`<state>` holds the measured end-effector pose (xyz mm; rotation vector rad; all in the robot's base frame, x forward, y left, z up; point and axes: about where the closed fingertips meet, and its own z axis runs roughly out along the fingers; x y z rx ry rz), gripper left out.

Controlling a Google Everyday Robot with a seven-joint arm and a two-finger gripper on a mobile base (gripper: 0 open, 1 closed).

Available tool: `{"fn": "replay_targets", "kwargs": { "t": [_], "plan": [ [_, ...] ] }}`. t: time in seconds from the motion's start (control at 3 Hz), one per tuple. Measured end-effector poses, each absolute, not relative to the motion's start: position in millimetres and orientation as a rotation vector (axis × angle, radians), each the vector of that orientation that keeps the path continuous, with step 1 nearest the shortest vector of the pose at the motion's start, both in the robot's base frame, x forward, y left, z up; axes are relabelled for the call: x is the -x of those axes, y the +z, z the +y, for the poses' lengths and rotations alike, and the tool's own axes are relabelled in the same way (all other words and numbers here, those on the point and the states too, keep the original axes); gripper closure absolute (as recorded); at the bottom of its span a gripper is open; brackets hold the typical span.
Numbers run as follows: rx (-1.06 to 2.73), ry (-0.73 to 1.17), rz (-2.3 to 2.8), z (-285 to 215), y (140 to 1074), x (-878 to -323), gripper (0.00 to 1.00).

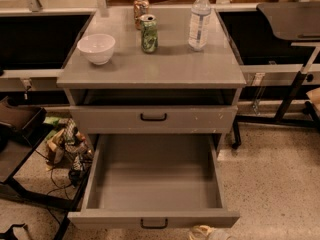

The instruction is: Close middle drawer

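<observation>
The middle drawer (155,181), a wide grey metal tray with a low front panel and a black bar handle (154,224), is standing pulled far out past the worktop (150,66) front edge. The gripper (206,232) is hovering just before its panel, right of the handle.

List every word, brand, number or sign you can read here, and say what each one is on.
No text here reads clearly.
The green can: printed label, too blurred to read.
The orange can behind it: too blurred to read.
The water bottle: label too blurred to read.
The middle drawer, pulled out: no markings visible.
The gripper, at the bottom edge just in front of that drawer: no markings visible.
</observation>
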<state>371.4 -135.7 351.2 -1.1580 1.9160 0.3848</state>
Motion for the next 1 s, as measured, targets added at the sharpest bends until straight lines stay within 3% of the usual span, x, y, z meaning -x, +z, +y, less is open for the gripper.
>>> {"fn": "replay_targets", "kwargs": {
  "t": [1.0],
  "plan": [
    [1.201, 0.427, 1.795, -108.5, 345.3, -418.8, 1.0]
  ]
}}
